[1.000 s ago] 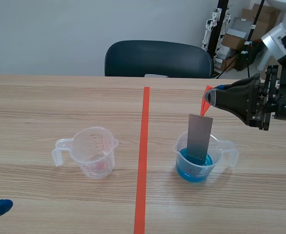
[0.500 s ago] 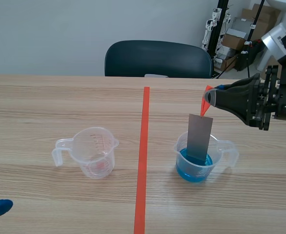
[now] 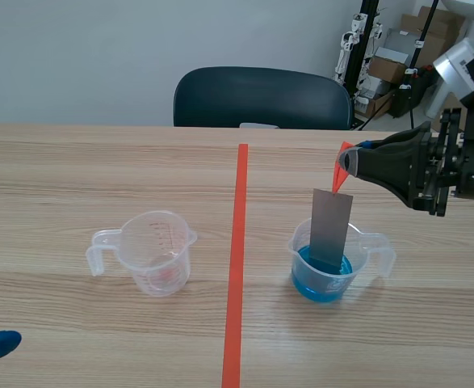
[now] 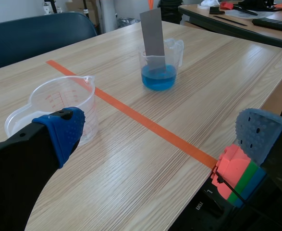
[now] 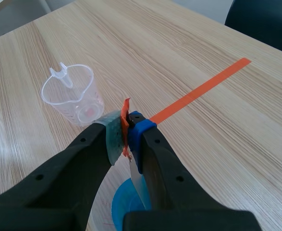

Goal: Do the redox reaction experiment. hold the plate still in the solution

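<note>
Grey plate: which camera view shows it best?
The scene view: the plate faces the camera, its lower end in the cup, held by the right hand. The left wrist view shows it smaller; the right wrist view only a sliver under that hand.

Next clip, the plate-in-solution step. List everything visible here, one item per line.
plate: one, grey with an orange-red tab on top, hanging upright, lower end in the blue solution
blue solution: one pool, blue, in the bottom of the filled cup
filled cup: one, clear plastic, right of the tape line
empty cup: one, clear plastic, left of the tape line
tape line: one, orange-red, along the table's middle
table: one, light wood
chair: one, dark, behind the table
cardboard boxes: several, brown, far right background
left gripper: open, low at the near left
right gripper: shut on the plate's tab, above the filled cup
</note>
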